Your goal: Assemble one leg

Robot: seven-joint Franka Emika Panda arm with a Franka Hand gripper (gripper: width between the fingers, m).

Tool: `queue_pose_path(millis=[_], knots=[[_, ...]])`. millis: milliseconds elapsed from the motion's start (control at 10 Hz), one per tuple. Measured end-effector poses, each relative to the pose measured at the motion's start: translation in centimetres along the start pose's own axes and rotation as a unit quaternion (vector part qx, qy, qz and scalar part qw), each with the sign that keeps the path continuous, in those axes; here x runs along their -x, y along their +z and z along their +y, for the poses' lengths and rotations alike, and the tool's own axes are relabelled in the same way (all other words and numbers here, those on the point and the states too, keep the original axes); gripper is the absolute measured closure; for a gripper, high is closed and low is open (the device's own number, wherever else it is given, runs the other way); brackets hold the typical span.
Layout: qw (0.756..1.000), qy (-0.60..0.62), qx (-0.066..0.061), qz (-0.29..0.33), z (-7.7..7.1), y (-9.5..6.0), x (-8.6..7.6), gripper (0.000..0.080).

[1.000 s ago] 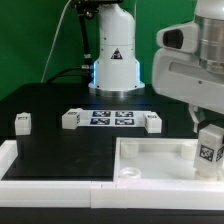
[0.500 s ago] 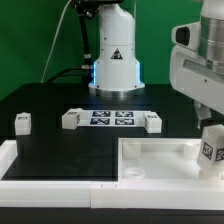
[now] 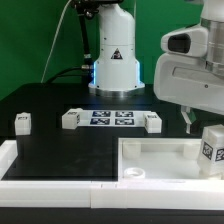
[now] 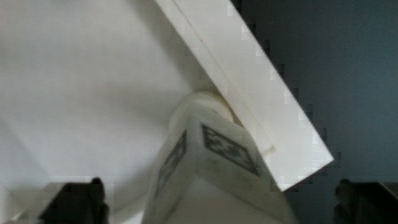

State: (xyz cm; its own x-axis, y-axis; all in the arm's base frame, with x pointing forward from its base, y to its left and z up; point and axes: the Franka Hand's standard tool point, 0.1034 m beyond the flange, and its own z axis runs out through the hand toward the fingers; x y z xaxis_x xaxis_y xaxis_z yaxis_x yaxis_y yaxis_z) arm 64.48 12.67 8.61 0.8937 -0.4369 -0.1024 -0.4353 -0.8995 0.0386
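A: White leg (image 3: 212, 145), where is it?
B: Upright at the tray's (image 3: 155, 150) corner; seating unclear. The claw (image 4: 217, 203) straddles it, spread wide, gripping nothing. Twisting it tight probably remains.

We find a black table (image 3: 45, 105) carrying all items. The marker board (image 3: 112, 118) lies flat at its centre. The first leg (image 3: 21, 122) sits alone near the exterior view's left edge. The second leg (image 3: 70, 119) and the third leg (image 3: 152, 123) sit just beside the board's two ends. A large white tray-like part (image 3: 155, 160) lies at the front, toward the exterior view's right. A white rail (image 3: 55, 186) borders the front edge. The arm's base (image 3: 113, 70) stands at the rear.
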Motion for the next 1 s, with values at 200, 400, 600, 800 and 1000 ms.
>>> queue_pose_path(millis=[200,400,600,800,1000], knots=[[0.987,-0.159,0.006,0.003,0.03,0.00,-0.02,0.0151],[0.950,-0.311,0.011,0.004,0.31,-0.08,-0.30,0.0151],[0.936,-0.352,0.012,0.004,0.41,-0.08,-0.38,0.0163],[0.941,-0.339,0.012,0.003,0.43,0.00,-0.36,0.0332],[0.960,-0.280,0.011,0.003,0.35,0.07,-0.28,0.0512]])
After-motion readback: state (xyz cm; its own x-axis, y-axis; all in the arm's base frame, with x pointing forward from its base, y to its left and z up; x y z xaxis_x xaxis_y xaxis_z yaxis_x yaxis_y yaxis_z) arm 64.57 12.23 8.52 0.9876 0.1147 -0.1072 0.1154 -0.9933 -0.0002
